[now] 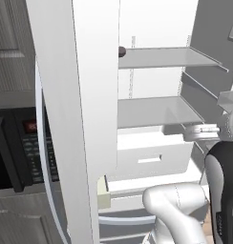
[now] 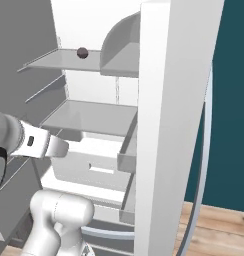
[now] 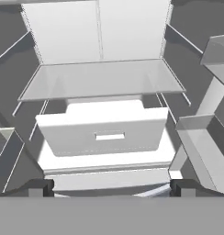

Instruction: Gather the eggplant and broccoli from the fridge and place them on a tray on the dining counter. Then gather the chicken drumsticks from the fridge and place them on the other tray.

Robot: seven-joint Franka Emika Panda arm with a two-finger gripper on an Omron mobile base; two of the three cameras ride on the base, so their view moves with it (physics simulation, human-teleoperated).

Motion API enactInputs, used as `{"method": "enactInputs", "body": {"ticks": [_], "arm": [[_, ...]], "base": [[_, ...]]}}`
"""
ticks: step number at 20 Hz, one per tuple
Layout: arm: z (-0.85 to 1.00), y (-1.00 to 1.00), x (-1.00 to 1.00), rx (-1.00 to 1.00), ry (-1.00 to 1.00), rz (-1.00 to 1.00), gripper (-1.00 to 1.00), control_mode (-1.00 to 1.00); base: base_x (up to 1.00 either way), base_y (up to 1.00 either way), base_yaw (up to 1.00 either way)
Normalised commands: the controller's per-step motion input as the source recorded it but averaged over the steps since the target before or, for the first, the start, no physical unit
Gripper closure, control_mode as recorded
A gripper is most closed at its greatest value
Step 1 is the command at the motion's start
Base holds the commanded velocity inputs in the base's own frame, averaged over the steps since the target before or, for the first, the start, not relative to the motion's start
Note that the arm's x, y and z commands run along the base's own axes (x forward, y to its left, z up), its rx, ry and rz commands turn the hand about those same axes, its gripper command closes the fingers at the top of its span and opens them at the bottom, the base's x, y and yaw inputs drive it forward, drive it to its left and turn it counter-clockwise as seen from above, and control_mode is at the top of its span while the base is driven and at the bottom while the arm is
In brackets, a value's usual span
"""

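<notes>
Inside the open fridge (image 1: pixel 156 28), smooth glass shelves (image 3: pixel 102 78), boxy white drawer (image 3: pixel 104 131); fingers (image 3: pixel 40 187) spread wide, empty.

A small, round, dark purple-brown eggplant (image 1: pixel 121 51) is sitting on the upper glass fridge shelf (image 1: pixel 161 57), upper centre of the frame.
</notes>
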Motion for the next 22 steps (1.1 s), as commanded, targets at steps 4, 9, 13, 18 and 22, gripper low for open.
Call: {"method": "enactInputs", "body": {"ticks": [4, 9, 13, 18, 22], "arm": [[0.7, 0.32, 0.77, 0.01, -0.12, 0.14, -1.0, -1.0], [0.82, 0.19, 0.29, -0.02, -0.16, 0.12, -1.0, -1.0], [0.74, 0.04, 0.02, -0.08, -0.22, 0.09, -1.0, -1.0], [0.45, 0.04, 0.16, -0.08, -0.08, 0.03, -1.0, -1.0], [0.24, 0.0, 0.47, -0.01, 0.02, 0.0, -1.0, -1.0]], "base": [[0.0, 0.0, 0.0], [0.0, 0.0, 0.0], [0.0, 0.0, 0.0], [0.0, 0.0, 0.0], [0.0, 0.0, 0.0]]}}
